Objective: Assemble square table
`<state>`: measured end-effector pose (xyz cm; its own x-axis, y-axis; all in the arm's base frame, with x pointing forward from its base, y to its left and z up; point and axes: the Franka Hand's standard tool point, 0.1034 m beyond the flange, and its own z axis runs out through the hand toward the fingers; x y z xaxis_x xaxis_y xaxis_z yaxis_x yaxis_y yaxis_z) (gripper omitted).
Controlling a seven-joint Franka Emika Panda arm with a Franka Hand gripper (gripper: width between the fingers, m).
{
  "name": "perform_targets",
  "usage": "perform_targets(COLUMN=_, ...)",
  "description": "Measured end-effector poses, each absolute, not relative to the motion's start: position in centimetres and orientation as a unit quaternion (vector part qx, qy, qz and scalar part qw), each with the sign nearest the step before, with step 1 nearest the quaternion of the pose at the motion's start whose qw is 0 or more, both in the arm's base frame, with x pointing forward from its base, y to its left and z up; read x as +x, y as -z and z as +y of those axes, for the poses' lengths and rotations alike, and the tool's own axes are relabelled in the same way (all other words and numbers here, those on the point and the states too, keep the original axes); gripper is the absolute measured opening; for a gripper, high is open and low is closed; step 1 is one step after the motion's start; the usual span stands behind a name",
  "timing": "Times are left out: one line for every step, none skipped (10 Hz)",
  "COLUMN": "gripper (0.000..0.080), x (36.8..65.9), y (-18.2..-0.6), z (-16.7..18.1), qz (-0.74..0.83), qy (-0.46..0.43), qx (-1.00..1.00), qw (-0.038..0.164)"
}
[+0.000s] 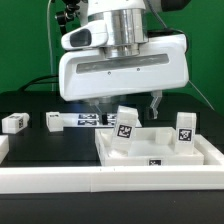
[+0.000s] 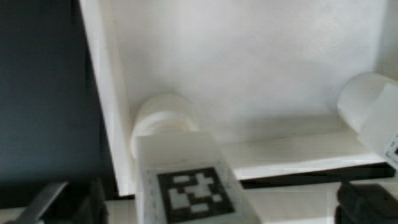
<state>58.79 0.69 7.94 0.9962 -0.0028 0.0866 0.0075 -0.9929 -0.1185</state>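
Jaws [image 2: 210,198] stand wide open around the top of a leg [image 2: 192,168] that rises from the slab [image 2: 267,80]. From the wrist view the dark fingertips [image 2: 43,200] sit either side of that leg's tagged top, not touching it. To do this step well, I'd say the arm should come straight down, keep the leg centred between the fingers, and close gently on its flat sides so it does not tip or bind, then turn it squarely if it needs tightening. In the exterior view the slab [image 1: 128,152] lies on the dark worktop [image 1: 30,145] toward that view's right, white, with a raised rim. Two tagged legs stand on it: one near the middle [image 1: 125,127], one at the far right [image 1: 185,129]. Two small white tagged pieces [image 1: 13,122] [image 1: 52,120] lie apart on the worktop at the left; one may be another leg, I cannot tell.
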Motion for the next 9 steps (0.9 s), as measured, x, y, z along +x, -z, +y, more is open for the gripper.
perform_targets(gripper=0.0648, x=58.8, y=-7.9, z=0.7, qz=-0.001, qy=0.043, qx=-0.997, qw=0.059)
perform_targets(gripper=0.0648, x=58.8, y=-7.9, z=0.5, qz=-0.001, qy=0.043, qx=-0.997, qw=0.059)
perform_targets(gripper=0.0648, x=59.0, y=-8.1, z=-0.2, qz=-0.008, qy=0.037, qx=-0.998, qw=0.053)
perform_targets(gripper=0.0648, x=59.4, y=-8.4, z=-0.7, qz=-0.009, qy=0.041, qx=-0.998, qw=0.051)
perform_targets(gripper=0.0648, x=59.8, y=-8.8, z=-0.7, qz=-0.009, qy=0.041, qx=-0.998, qw=0.052)
perform_targets(gripper=0.0648, x=60.0, y=-8.9, z=-0.7, qz=-0.009, qy=0.044, qx=-0.998, qw=0.052)
perform_targets(gripper=0.0648, x=60.1, y=-8.9, z=-0.8, qz=-0.009, qy=0.046, qx=-0.998, qw=0.051)
perform_targets(gripper=0.0648, x=60.1, y=-8.8, z=-1.0, qz=-0.008, qy=0.046, qx=-0.998, qw=0.051)
perform_targets(gripper=0.0648, x=60.1, y=-8.8, z=-1.0, qz=-0.008, qy=0.046, qx=-0.998, qw=0.051)
